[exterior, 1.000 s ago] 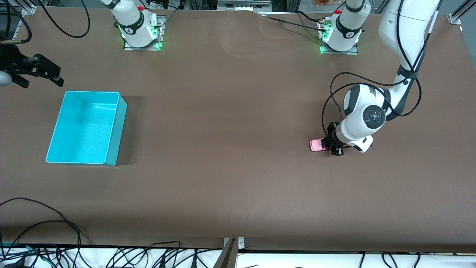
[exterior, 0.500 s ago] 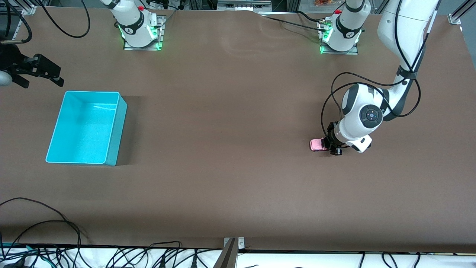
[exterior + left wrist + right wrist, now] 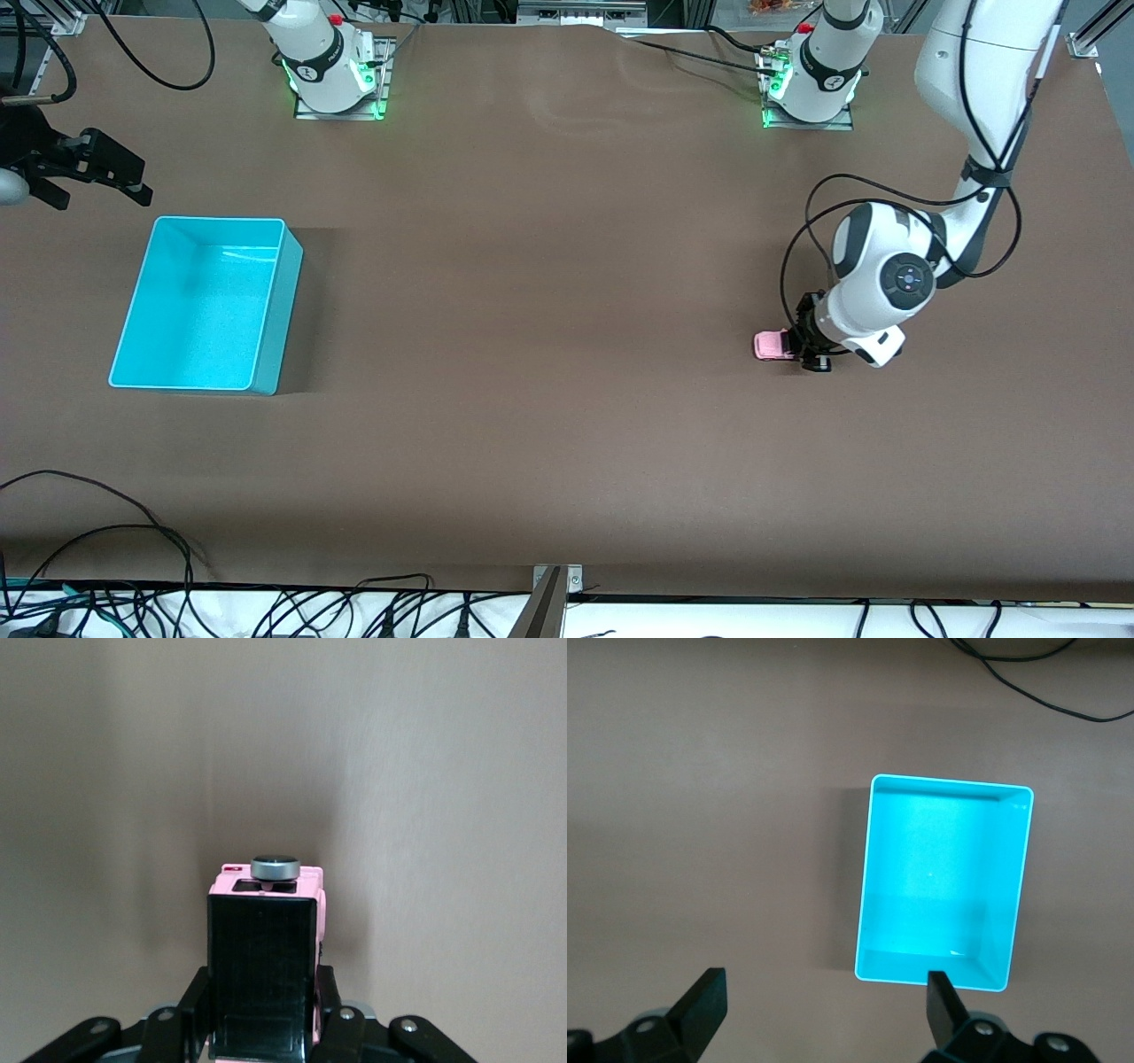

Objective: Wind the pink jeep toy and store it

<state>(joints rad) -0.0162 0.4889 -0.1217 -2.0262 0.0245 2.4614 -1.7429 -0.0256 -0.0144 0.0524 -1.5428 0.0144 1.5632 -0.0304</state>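
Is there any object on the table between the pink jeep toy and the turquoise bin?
Nothing visible. The left gripper is shut on the pink jeep toy at the left arm's end; only bare table lies between it and the turquoise bin. The right gripper, open, waits above the bin.

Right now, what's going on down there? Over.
Left hand shut on the pink jeep toy at table level. Right hand open, waiting above the turquoise bin. Path to bin clear.
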